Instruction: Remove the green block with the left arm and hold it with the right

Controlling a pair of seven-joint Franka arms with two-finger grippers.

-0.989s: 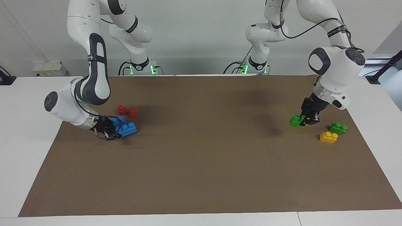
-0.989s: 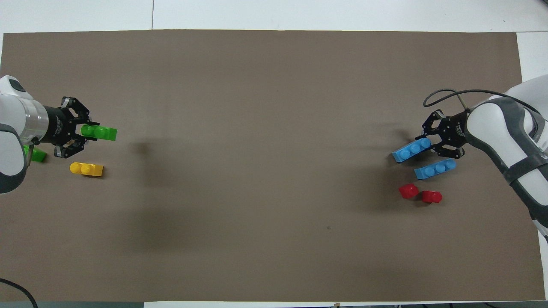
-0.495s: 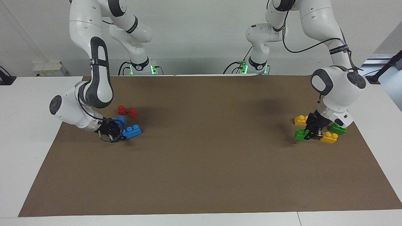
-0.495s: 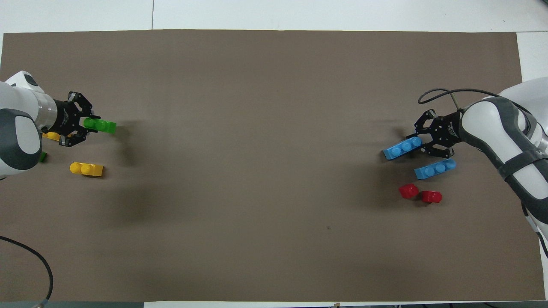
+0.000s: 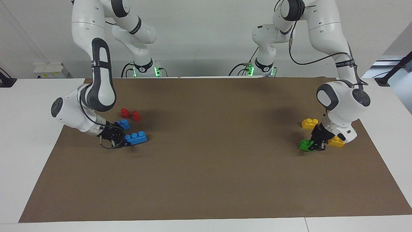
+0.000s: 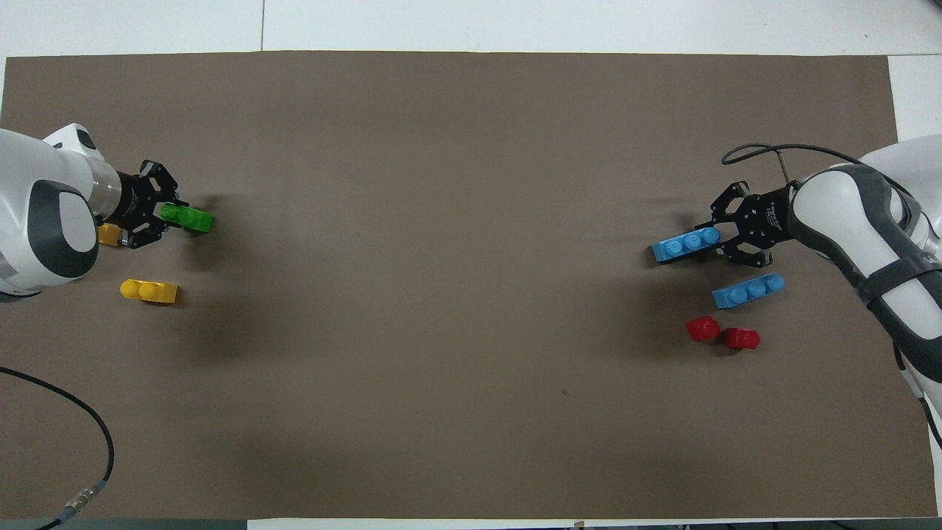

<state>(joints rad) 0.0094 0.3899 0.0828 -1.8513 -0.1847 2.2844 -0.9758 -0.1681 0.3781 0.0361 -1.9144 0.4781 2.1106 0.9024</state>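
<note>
Green block (image 5: 305,145) lower — left fingers (image 5: 317,144) clamped

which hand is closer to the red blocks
Right. The right hand is at that end of the table, shut on a blue brick beside the red blocks. The left hand holds the green block at its own end.

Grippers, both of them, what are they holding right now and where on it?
The left gripper holds the green block by one end. The right gripper holds a blue brick, also by one end.
</note>
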